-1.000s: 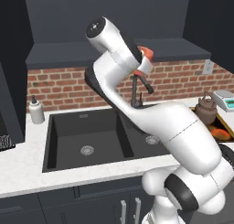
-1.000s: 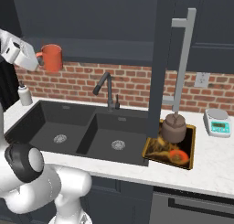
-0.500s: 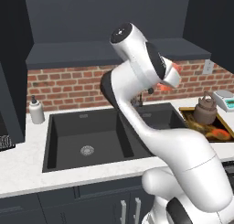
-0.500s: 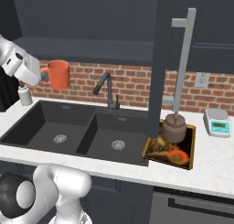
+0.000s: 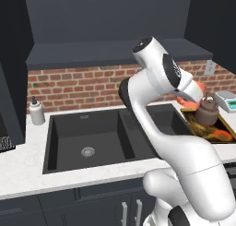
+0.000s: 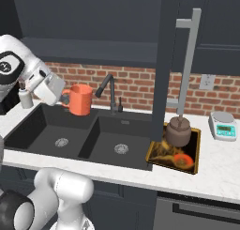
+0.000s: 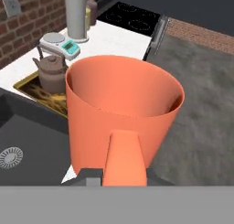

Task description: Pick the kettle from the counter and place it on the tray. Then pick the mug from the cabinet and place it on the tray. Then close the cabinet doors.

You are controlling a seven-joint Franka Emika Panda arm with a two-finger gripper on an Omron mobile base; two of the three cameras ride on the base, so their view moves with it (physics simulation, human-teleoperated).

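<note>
My pincer (image 6: 65, 98) clamped on the orange mug (image 6: 80, 99) by its handle, mug upright over the black sink (image 6: 61, 130) at left-centre of the right base view, kettle (image 6: 178, 130) on the tray (image 6: 193, 149) at right.

White arm bent over the right basin of the black sink (image 5: 92, 137), wrist end reaching right. Orange mug (image 5: 196, 92) partly visible past the wrist, beside the kettle (image 5: 206, 110); grip itself hidden by the wrist. Kettle upright on the tray (image 5: 221, 126), right counter (image 5: 27, 167). Kitchen scale (image 5: 227, 99) behind the tray. Soap bottle (image 5: 36, 111) left of the sink against the brick wall (image 5: 73, 88).
</note>
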